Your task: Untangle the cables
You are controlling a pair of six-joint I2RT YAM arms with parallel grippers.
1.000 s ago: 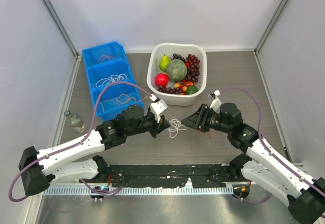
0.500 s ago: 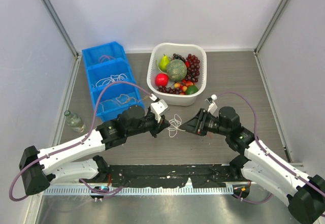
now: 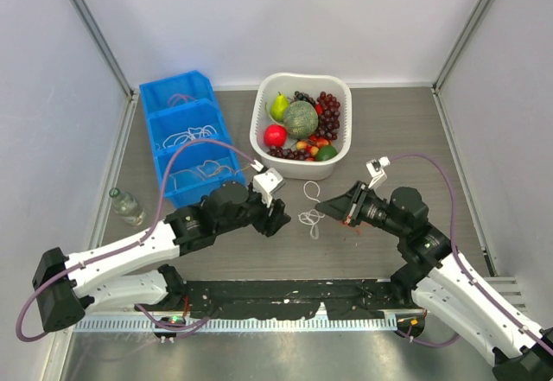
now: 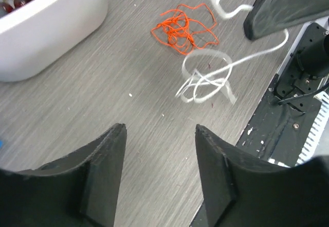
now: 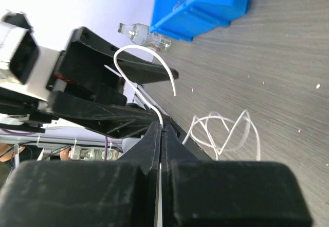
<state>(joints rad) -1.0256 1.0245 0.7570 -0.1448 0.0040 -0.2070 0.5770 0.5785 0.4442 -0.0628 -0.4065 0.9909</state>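
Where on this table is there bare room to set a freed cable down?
Crowded: the centre, where the white cable hangs and orange cable lies by the right tool, opposite the left tool. The largest bare patch of table lies between the basket and the right wall. A narrow strip lies between those cables and the rail.

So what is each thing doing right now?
Left fingers: open, empty.
Right fingers: shut on white cable.
White cable: one end pinched, rest looped in the air.
Orange cable: loose tangle on table.
Bin: holding cables.
Basket: full of fruit.
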